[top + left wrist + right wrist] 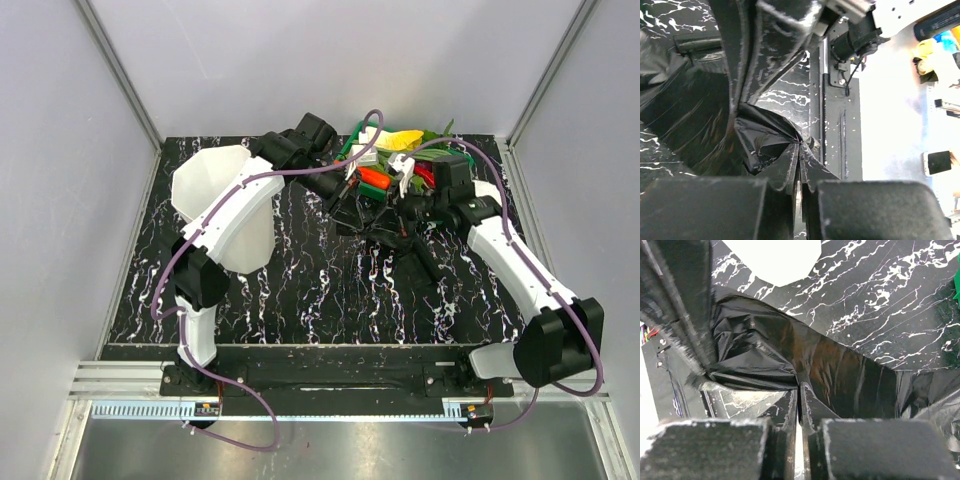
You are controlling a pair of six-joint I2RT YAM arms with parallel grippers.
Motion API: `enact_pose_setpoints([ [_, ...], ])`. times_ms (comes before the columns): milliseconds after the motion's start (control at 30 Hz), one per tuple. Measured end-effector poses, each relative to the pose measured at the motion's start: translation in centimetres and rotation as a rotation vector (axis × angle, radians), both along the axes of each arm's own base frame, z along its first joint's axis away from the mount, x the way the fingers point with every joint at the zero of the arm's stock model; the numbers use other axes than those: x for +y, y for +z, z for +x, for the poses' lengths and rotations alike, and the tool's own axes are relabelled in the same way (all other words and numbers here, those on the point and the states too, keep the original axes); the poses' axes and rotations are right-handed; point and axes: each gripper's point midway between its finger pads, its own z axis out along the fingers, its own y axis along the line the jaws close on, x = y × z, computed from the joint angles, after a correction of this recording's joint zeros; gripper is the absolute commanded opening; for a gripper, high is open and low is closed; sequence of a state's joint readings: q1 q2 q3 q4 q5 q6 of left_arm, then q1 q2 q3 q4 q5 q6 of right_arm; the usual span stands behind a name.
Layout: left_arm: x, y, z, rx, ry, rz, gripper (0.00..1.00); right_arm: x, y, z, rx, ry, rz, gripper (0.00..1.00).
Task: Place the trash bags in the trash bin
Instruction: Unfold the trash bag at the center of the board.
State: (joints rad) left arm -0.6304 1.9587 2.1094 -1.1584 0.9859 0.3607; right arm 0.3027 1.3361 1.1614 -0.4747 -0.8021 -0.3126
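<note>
A black table [320, 290], veined white like marble, stood between grey walls. Far centre, the crinkled, glossy black bag [790, 355] was held between both arms. The left gripper [800, 147] and right gripper [799, 387] each pinched closed on its thin film. The faceted, translucent white bin [225, 190] stood far left. The next move likely called for carrying the bag left, over its open mouth.
</note>
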Motion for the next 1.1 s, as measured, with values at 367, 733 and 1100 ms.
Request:
enact_pose_setpoints([
  [367, 1.1, 1.3, 0.7, -0.015, 0.034, -0.042, 0.99, -0.4, 1.6, 0.9, 0.052, -0.056, -0.043, 0.04],
  [733, 5.0, 5.9, 3.7, -0.615, 0.227, -0.048, 0.99, -0.7, 0.8, -1.3, 0.259, -0.039, -0.09, 0.03],
  [1100, 4.4, 4.9, 5.7, -0.865, 0.055, -0.052, 0.99, -1.0, 0.4, -3.7, 0.325, 0.012, -0.104, 0.03],
])
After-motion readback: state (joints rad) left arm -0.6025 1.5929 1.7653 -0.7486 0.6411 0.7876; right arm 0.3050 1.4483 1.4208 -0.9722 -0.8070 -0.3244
